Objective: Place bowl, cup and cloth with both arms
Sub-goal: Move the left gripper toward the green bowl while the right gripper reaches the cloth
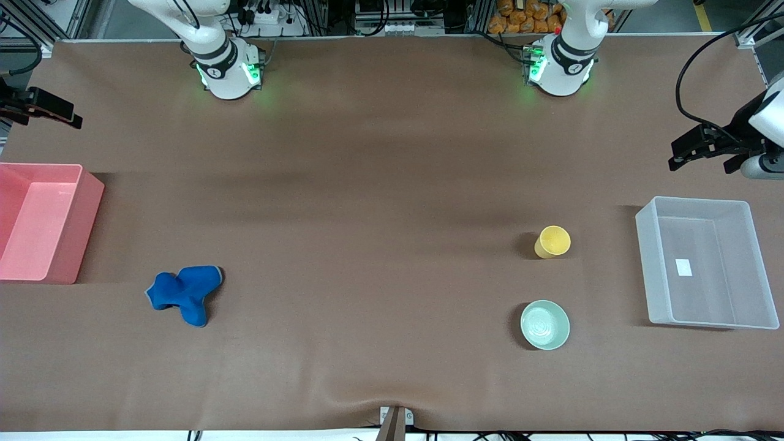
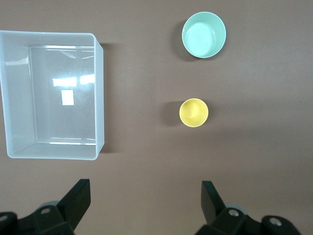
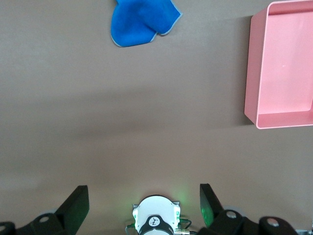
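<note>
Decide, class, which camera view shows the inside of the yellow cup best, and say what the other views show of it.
The left wrist view: it looks straight down into the cup, showing its whole rim and inside. The front view shows the cup from a slant, beside the clear bin and farther from the camera than the bowl. The right wrist view shows no cup.

No readable text; the clear bin [image 1: 704,263] bears a blank white label [image 1: 683,267].

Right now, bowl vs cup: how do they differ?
The bowl is pale mint green; the cup is yellow. The bowl is wider and shallower, the cup narrower. The bowl sits nearer the front camera than the cup. Both stand upright and empty on the table, beside the clear bin, with neither gripper touching them.
</note>
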`<state>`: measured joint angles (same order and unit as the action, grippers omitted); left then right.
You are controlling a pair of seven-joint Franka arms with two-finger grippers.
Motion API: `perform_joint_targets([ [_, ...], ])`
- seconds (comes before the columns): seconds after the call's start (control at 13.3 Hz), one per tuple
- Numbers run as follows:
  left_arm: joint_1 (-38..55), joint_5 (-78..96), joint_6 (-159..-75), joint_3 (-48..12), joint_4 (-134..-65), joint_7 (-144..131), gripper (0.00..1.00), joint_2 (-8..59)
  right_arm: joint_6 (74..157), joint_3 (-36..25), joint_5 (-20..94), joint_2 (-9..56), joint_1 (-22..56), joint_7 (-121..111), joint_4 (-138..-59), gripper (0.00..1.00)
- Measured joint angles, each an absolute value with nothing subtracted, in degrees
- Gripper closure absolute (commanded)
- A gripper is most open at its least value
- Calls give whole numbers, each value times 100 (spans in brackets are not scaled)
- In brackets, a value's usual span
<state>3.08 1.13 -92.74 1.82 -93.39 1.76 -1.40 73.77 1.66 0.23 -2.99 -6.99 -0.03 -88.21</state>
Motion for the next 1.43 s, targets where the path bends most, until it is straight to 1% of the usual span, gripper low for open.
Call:
perform_joint_targets([
  [0.45,306,111,-9269,182,-9343,175,0,-112,7336,139,23,-298,-706,4,-8831,0],
  [0.75,300,146,-9449,181,-9498,164,0,227,7252,115,23,-297,-752,4,-8856,0],
  [0.98,298,209,-10096,157,-10178,155,0,336,7251,110,21,-291,-842,6,-8932,0],
  [1.28,300,212,-10830,79,-11077,78,0,230,7252,111,21,-262,-886,5,-8973,0],
  [1.43,296,214,-11402,-3,-11523,-16,0,145,7256,115,21,-199,-886,5,-8995,0],
])
